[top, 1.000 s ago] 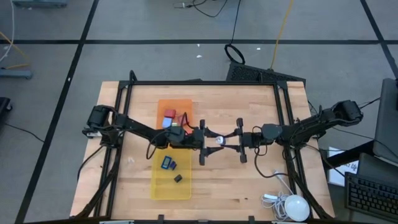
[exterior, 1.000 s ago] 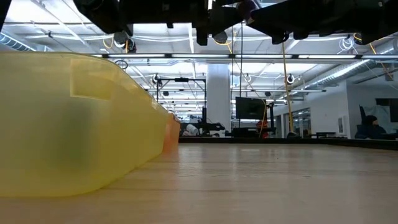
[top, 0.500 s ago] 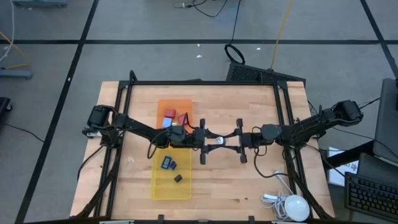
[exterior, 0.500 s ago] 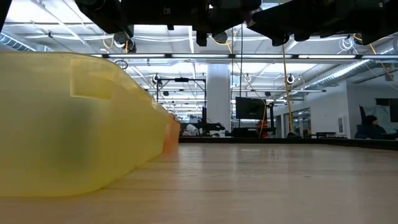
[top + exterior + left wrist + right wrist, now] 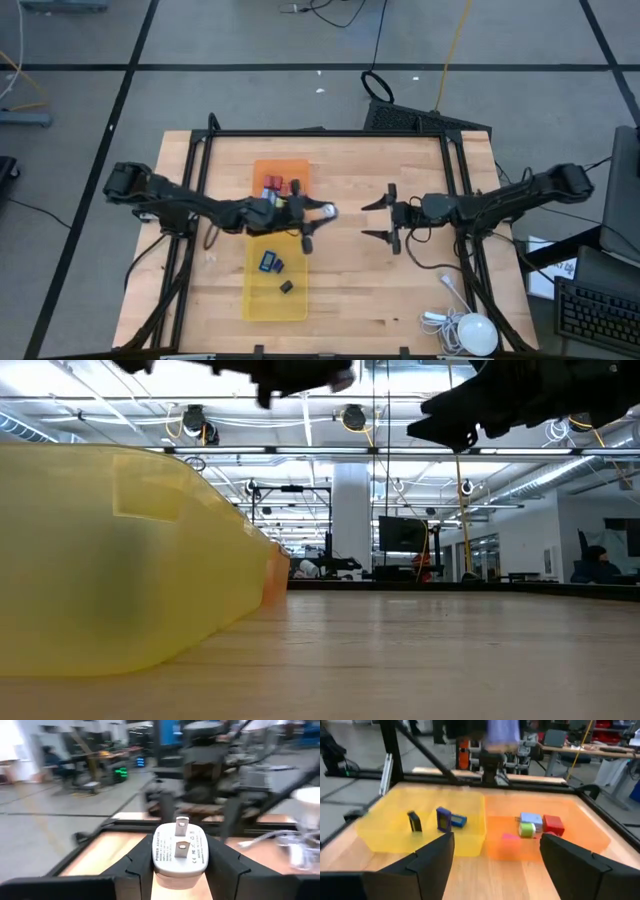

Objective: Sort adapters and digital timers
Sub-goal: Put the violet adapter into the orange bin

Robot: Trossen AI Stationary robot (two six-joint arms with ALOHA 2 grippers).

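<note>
**Over the bins: left arm holds the white adapter, right arm stands empty**

Above the near edge of the orange bin (image 5: 281, 172), the left gripper (image 5: 312, 216) is clamped on a white adapter (image 5: 180, 850); the left wrist view shows both dark fingers (image 5: 137, 865) pressed against the adapter's sides, its two metal prongs pointing back toward the wrist. From overhead the adapter shows as a pale spot at the fingertips, raised off the wooden table (image 5: 400, 290).

Below that gripper lie the two bins, end to end. The orange bin holds a red adapter (image 5: 553, 825), a light blue one (image 5: 530, 818), a green one (image 5: 527, 829) and a pink one (image 5: 509, 836), bunched together. The yellow bin (image 5: 262, 298) holds a blue digital timer (image 5: 445, 819) and a dark purple-blue one close together, and a black one (image 5: 414, 821) standing apart.

Right of the bins, over bare wood near the table's middle, the right gripper (image 5: 385, 219) hangs with its fingers (image 5: 432, 855) spread wide apart and nothing between them, facing the left gripper across a clear gap
</note>
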